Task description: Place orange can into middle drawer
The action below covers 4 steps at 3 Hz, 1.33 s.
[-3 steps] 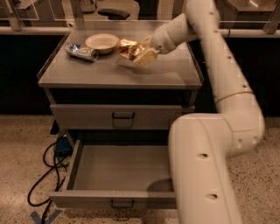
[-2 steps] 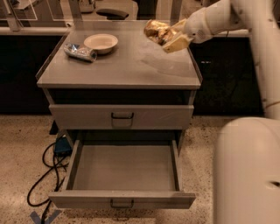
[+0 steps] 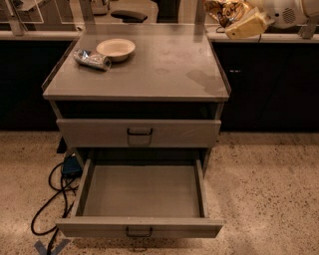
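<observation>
The orange can [image 3: 223, 9], shiny and creased, is held in the air at the top right, above and past the cabinet's back right corner. My gripper [image 3: 233, 21] is shut on it, with a cream fingertip [image 3: 247, 26] below and to the right of the can. The middle drawer [image 3: 142, 191] is pulled open low in front; its grey tray has nothing in it, and its front panel with the small dark handle [image 3: 139, 231] faces the camera. The gripper is high above the drawer and to its right.
A cream bowl [image 3: 115, 49] and a silver-blue can [image 3: 92, 59] lying on its side sit at the back left of the cabinet top [image 3: 164, 69]. A shut drawer front [image 3: 139, 132] is above the open one. Black cables [image 3: 55, 199] lie on the floor at the left.
The gripper has lifted the orange can off the cabinet top and carried it up and to the right. The big white arm no longer blocks the right side.
</observation>
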Each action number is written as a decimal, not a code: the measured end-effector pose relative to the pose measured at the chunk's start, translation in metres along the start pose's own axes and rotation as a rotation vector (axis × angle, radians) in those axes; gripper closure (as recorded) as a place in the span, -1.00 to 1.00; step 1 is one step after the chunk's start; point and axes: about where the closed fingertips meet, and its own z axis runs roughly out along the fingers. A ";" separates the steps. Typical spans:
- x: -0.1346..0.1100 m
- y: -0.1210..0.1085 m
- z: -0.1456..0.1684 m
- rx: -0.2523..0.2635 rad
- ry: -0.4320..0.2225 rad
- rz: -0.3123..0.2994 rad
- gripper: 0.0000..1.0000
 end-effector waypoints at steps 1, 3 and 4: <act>0.002 0.000 0.006 -0.012 0.008 0.011 1.00; -0.010 0.023 -0.001 -0.145 0.208 -0.002 1.00; -0.015 0.069 -0.055 -0.198 0.237 -0.028 1.00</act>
